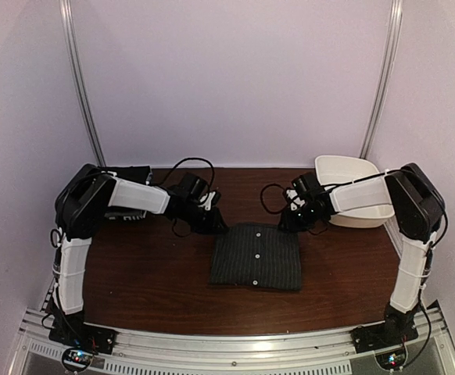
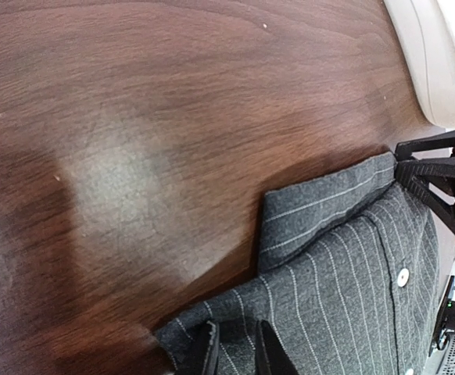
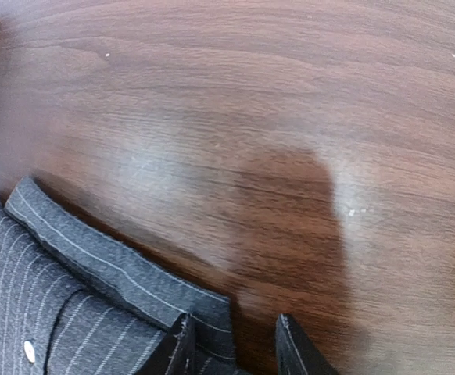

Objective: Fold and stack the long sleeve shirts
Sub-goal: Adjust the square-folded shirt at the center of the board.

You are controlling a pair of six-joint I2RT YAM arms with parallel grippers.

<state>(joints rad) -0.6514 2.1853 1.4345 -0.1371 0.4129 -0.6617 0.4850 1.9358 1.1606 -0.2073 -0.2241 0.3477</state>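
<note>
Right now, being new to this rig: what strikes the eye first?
A folded charcoal pinstriped cloth shirt with white buttons lies in the middle of the dark wooden table. The left gripper and right gripper sit at its far corners. A white plastic tub stands far right.

Open tabletop [image 1: 149, 289] before shirt [image 1: 256, 256]; tub [image 1: 352, 180] far-right
</note>
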